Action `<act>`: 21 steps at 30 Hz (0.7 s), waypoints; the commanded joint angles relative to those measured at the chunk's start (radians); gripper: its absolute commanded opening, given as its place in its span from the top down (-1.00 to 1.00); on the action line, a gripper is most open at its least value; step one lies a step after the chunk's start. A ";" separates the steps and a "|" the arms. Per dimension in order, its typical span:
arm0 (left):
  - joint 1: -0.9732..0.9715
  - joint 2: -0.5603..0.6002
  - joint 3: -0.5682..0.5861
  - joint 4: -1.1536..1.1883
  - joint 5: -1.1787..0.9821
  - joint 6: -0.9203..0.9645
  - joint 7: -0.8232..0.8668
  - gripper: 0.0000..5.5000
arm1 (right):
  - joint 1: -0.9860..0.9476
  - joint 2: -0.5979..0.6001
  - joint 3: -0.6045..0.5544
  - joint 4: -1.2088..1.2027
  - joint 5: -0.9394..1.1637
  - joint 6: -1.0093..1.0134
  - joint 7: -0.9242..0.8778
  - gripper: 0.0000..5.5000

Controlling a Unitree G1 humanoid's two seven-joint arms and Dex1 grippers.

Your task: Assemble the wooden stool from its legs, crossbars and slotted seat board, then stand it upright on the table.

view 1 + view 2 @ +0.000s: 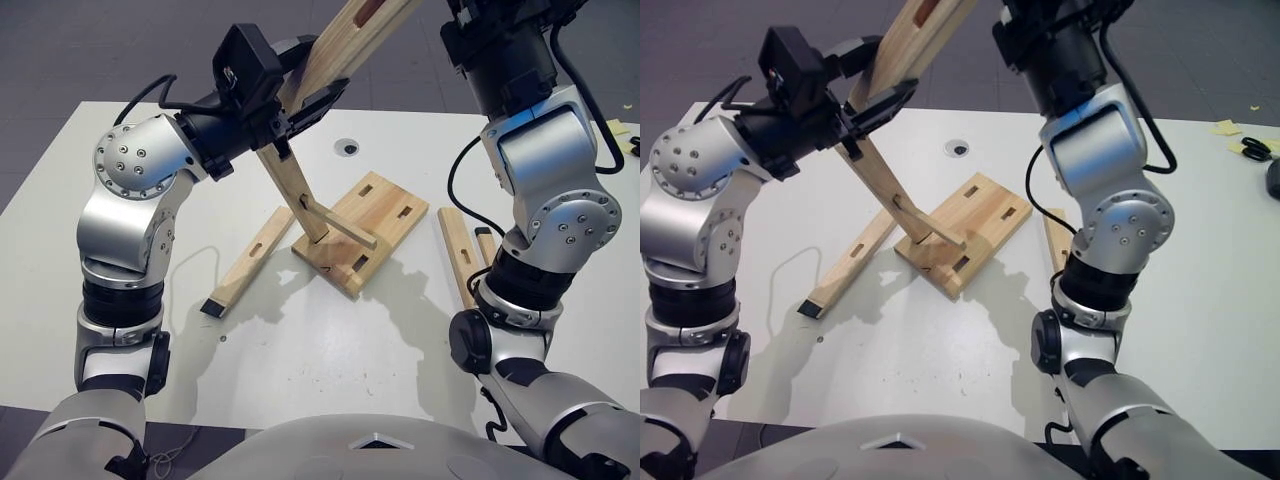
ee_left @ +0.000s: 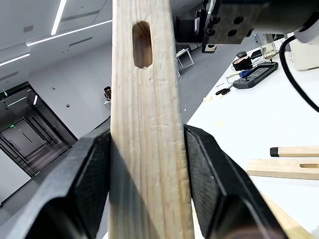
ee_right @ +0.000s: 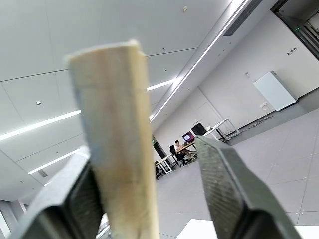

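Note:
My left gripper [image 1: 311, 76] is raised over the table and shut on a long wooden leg [image 1: 350, 35] with an oval slot [image 2: 142, 44]; the leg slants up to the right. Its upper end [image 3: 112, 124] lies between the fingers of my right gripper [image 3: 149, 189], against one finger with a gap to the other. Below, the slotted seat board [image 1: 385, 205] lies flat. A second leg [image 1: 295, 195] stands tilted in it, carrying a crossbar [image 1: 345, 230]. A loose leg [image 1: 250, 262] lies left of the board. Two more wooden pieces [image 1: 457, 250] lie to its right.
The white table [image 1: 330, 340] has a small round hole [image 1: 349, 147] behind the board. Yellow notes [image 1: 1230, 128] and dark items [image 1: 1255, 148] sit at the far right edge. Bare table lies in front of the board.

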 commanded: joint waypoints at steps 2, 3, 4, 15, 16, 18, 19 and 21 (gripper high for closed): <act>0.013 0.016 -0.015 -0.004 0.046 -0.031 0.004 0.25 | 0.027 -0.002 0.017 -0.022 0.005 -0.001 -0.019 0.28; 0.014 0.013 -0.015 -0.001 0.048 -0.032 0.004 0.25 | 0.027 -0.003 0.020 -0.023 0.004 -0.001 -0.020 0.33; 0.015 0.011 -0.015 0.001 0.049 -0.031 0.003 0.25 | 0.027 -0.005 0.024 -0.022 -0.001 -0.002 -0.020 0.39; 0.036 -0.027 0.022 0.026 -0.055 0.015 -0.013 0.25 | 0.046 -0.011 0.036 -0.009 -0.016 -0.010 -0.011 0.62; 0.038 -0.024 0.019 0.028 -0.056 0.017 -0.014 0.25 | 0.046 -0.012 0.036 -0.006 -0.018 -0.010 -0.008 0.62; 0.043 -0.017 0.011 0.032 -0.051 0.018 -0.016 0.11 | 0.047 -0.014 0.037 -0.002 -0.022 -0.012 -0.003 0.62; 0.044 -0.018 0.012 0.034 -0.054 0.018 -0.014 0.05 | 0.048 -0.014 0.037 0.000 -0.026 -0.014 -0.003 0.62; 0.040 -0.016 0.021 0.038 -0.068 0.026 -0.014 -0.06 | 0.049 -0.015 0.035 0.003 -0.042 -0.023 -0.002 0.62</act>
